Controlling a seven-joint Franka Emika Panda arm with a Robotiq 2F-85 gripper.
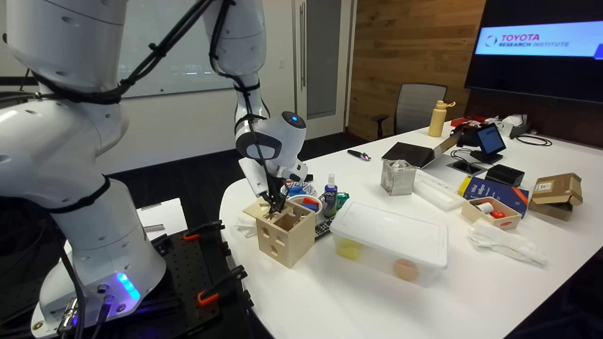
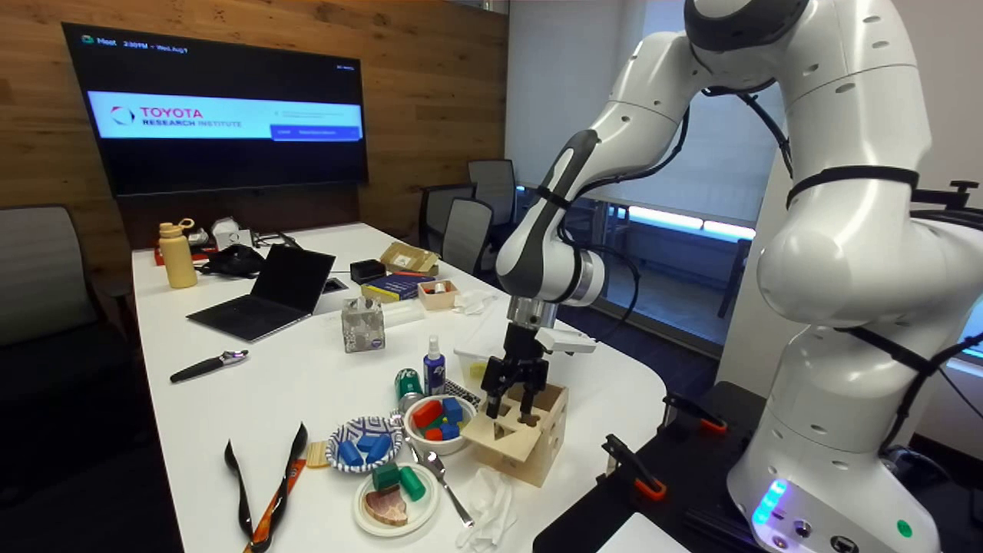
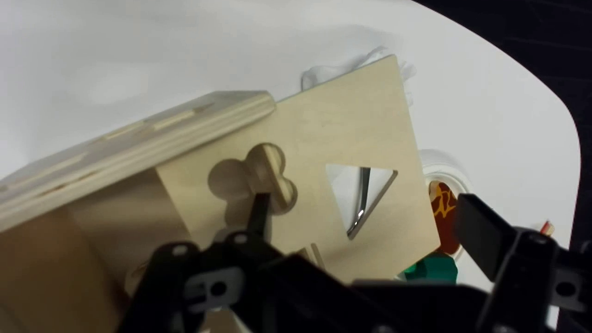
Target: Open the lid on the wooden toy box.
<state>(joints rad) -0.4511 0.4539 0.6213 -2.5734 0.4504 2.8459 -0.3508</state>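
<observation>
The wooden toy box (image 1: pixel 288 240) is a pale-wood cube with cut-out holes, standing on the table. It also shows in the other views (image 2: pixel 554 439) (image 3: pixel 134 148). Its flat lid (image 2: pixel 503 444) is shifted partly off the top and overhangs the side near the bowls. Part of the box's inside shows in an exterior view and the wrist view. In the wrist view the lid (image 3: pixel 365 120) shows a clover hole and a triangle hole. My gripper (image 3: pixel 370 219) is open above the lid, one fingertip at the clover hole; I cannot tell whether it is inside. The gripper (image 2: pixel 510 413) points down.
A white-lidded plastic bin (image 1: pixel 388 235) stands beside the box. A white bowl of blocks (image 2: pixel 408 439), a patterned bowl (image 2: pixel 335 455), a plate (image 2: pixel 370 524), a spray bottle (image 2: pixel 435 372), metal cutlery (image 2: pixel 455 495) and crumpled tissue (image 2: pixel 491 511) lie near the lid.
</observation>
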